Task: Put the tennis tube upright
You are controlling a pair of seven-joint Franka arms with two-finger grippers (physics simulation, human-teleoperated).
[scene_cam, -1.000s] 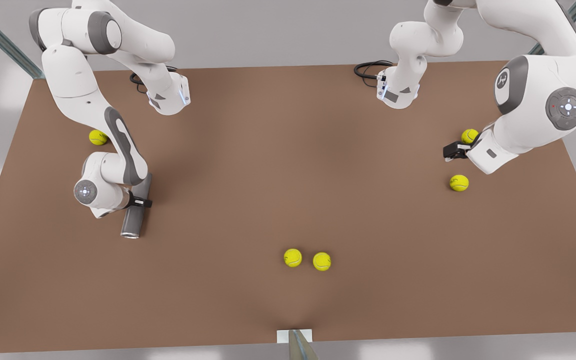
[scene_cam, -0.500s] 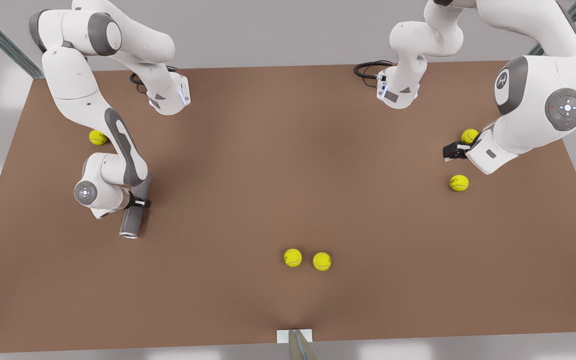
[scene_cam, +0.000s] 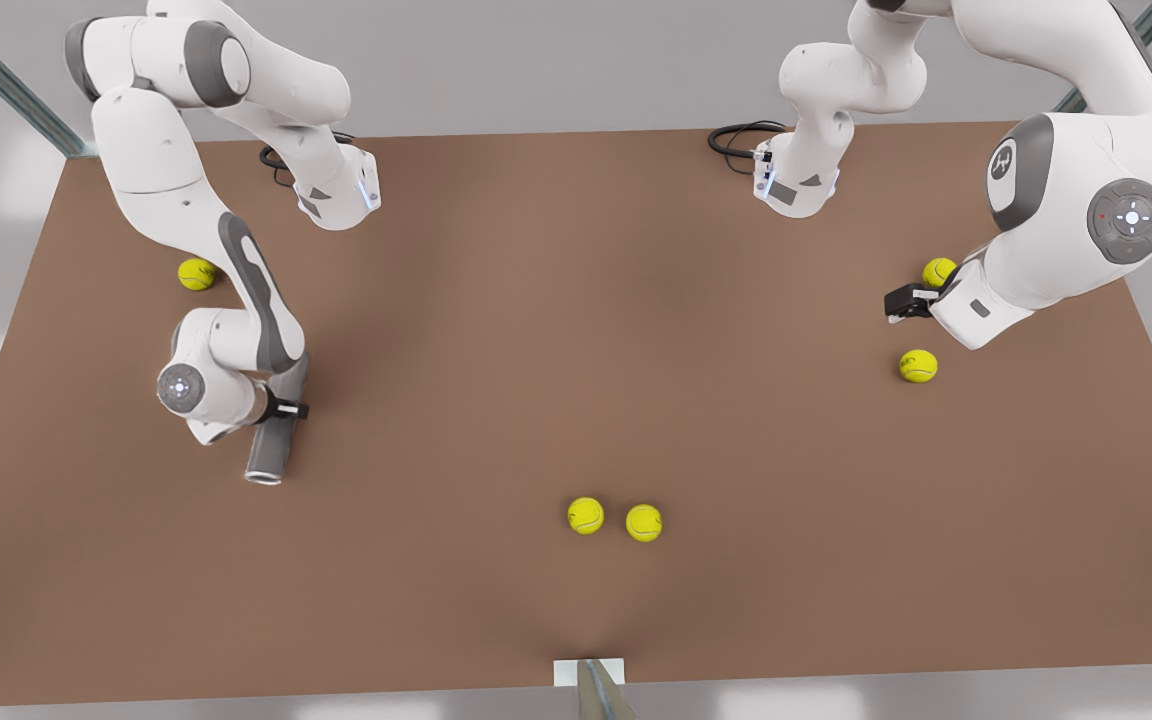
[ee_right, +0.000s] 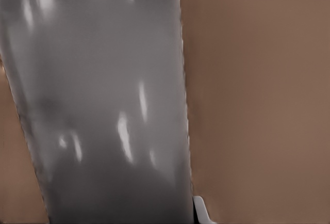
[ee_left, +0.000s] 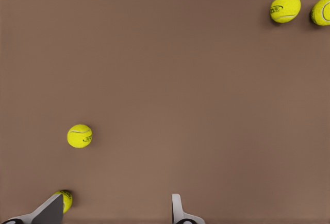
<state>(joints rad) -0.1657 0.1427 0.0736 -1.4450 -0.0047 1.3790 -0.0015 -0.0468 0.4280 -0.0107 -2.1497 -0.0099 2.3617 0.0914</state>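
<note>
We work over a broad brown tabletop (scene_cam: 576, 400), and the largest loose thing on it is the plain grey metallic-looking tennis tube (scene_cam: 276, 425), lying on its side toward the front view's left with its lighter rim at the near end. The right wrist view looks straight onto that grey wall, so the arm at the front view's left is our right arm. Our right gripper (scene_cam: 288, 408) sits at the tube's middle, a black fingertip showing on the tube's right flank; its fingers look closed around the tube.

We judge the tube stiff, light and hollow, with a smooth, glossy skin that may slip or roll in a pinch. A hold across the diameter suits it, though tipping it up may go easier from nearer one end.

Our left gripper (scene_cam: 904, 302) waits at the front view's right, fingers spread wide with nothing between them, just beside one small yellow tennis ball (scene_cam: 939, 271), another yellow ball (scene_cam: 918, 365) nearer. Two more yellow balls (scene_cam: 614, 519) lie near the front edge, and one far-left ball (scene_cam: 196, 274) sits behind the right arm.
</note>
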